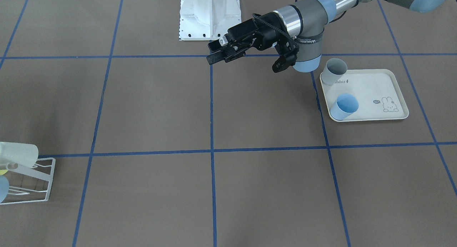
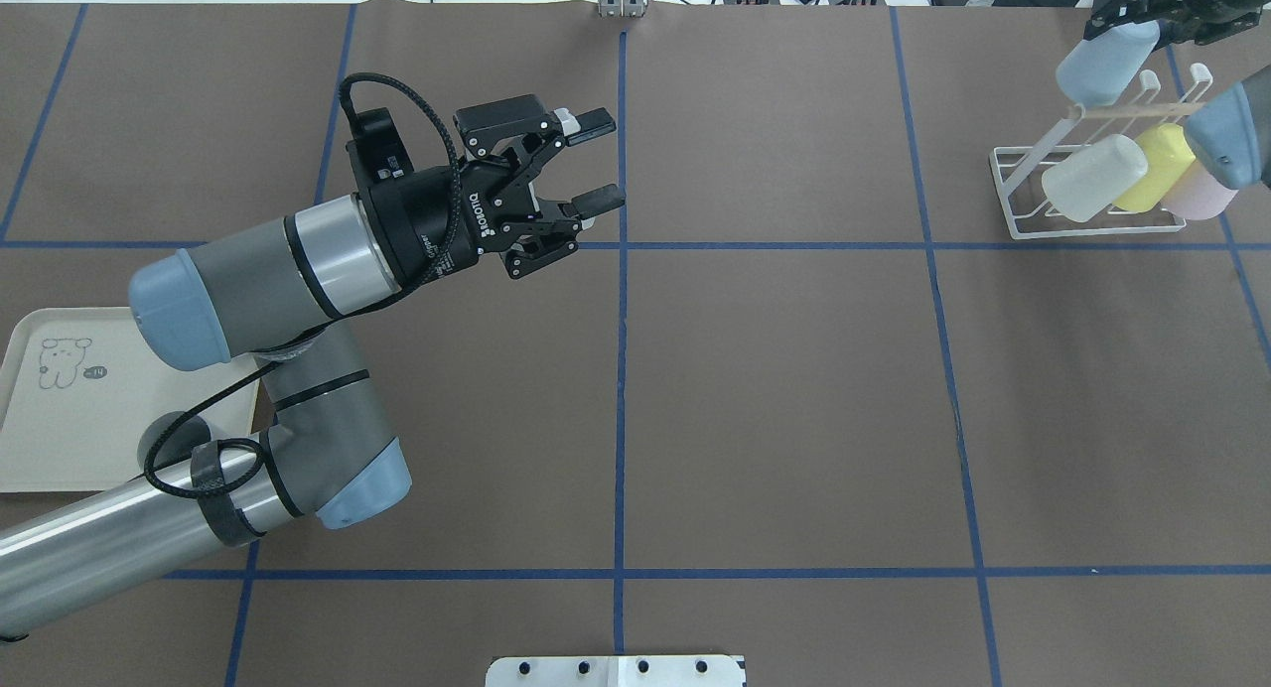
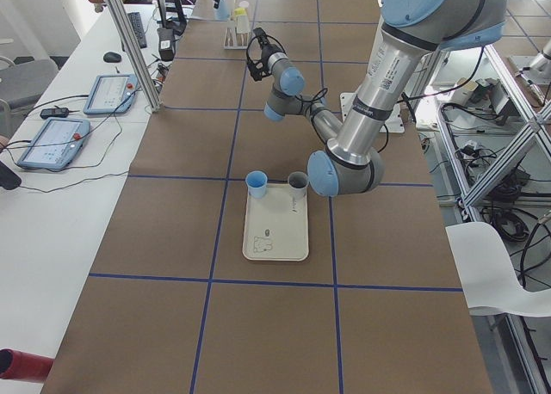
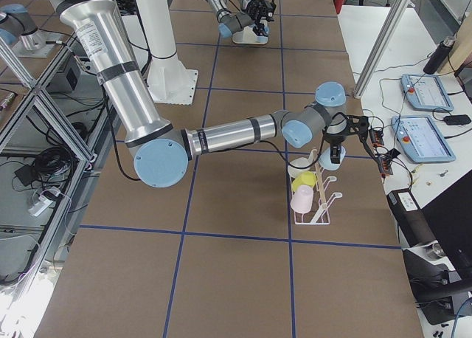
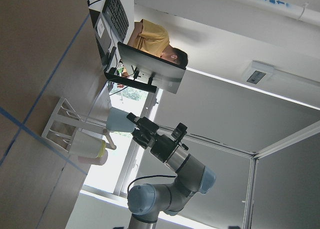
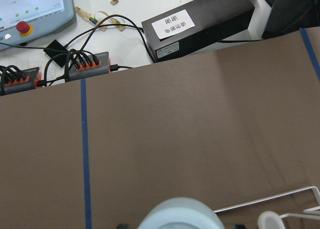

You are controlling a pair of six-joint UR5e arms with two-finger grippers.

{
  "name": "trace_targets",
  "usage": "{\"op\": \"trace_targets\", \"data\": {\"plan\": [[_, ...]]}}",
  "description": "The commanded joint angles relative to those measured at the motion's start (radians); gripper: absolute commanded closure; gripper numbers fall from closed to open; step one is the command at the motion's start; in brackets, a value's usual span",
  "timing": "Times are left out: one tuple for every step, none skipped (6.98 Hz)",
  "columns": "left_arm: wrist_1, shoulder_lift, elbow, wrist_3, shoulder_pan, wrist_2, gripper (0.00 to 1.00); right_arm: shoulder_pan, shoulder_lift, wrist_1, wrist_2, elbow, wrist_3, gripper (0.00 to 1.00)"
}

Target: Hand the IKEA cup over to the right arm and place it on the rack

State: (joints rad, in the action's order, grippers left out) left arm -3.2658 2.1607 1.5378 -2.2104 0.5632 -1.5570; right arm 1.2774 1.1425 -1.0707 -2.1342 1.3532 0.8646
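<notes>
- The left arm (image 2: pixel 248 290) reaches level toward the table's middle. The left gripper (image 2: pixel 602 161) is spread wide and holds nothing.
- The pale blue IKEA cup (image 2: pixel 1100 64) hangs tilted just above the rack (image 2: pixel 1003 186), its long axis slanting down toward the table's middle.
- The right gripper (image 2: pixel 1132 30), at the far right corner, is clamped on the cup's upper end.

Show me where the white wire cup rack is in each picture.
Front-facing: the rack, bottom left corner, cut off.
Overhead: rack, upper right.
Exterior left: rack, tiny, top, far end.
Exterior right: rack, right of centre.
Left wrist: rack, lower left, seen sideways.
Right wrist: rack, only wires at the bottom right.
Landmark: the blue tape line running beside it.
</notes>
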Motion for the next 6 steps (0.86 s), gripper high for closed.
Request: {"op": "trace_targets", "data": {"plan": [[0.002, -0.005, 0.004, 0.04, 0.009, -0.008, 0.25, -0.009, 0.008, 0.086, 0.019, -0.057, 0.008, 0.0], [0.0, -0.066, 0.022, 0.079, 0.024, -0.043, 0.26, -0.01, 0.003, 0.087, 0.017, -0.048, 0.019, 0.0], [0.0, -0.125, 0.028, 0.162, 0.046, -0.063, 0.26, -0.01, -0.006, 0.087, 0.013, -0.013, 0.074, 0.0], [0.009, -0.204, 0.045, 0.255, 0.066, -0.063, 0.27, -0.012, -0.006, 0.081, -0.004, 0.048, 0.115, 0.0], [0.093, -0.299, 0.1, 0.388, 0.096, -0.066, 0.29, -0.01, -0.004, 0.077, -0.035, 0.075, 0.125, 0.0], [0.282, -0.406, 0.23, 0.531, 0.109, -0.066, 0.31, -0.01, 0.008, 0.075, -0.041, 0.102, 0.126, 0.0]]}}
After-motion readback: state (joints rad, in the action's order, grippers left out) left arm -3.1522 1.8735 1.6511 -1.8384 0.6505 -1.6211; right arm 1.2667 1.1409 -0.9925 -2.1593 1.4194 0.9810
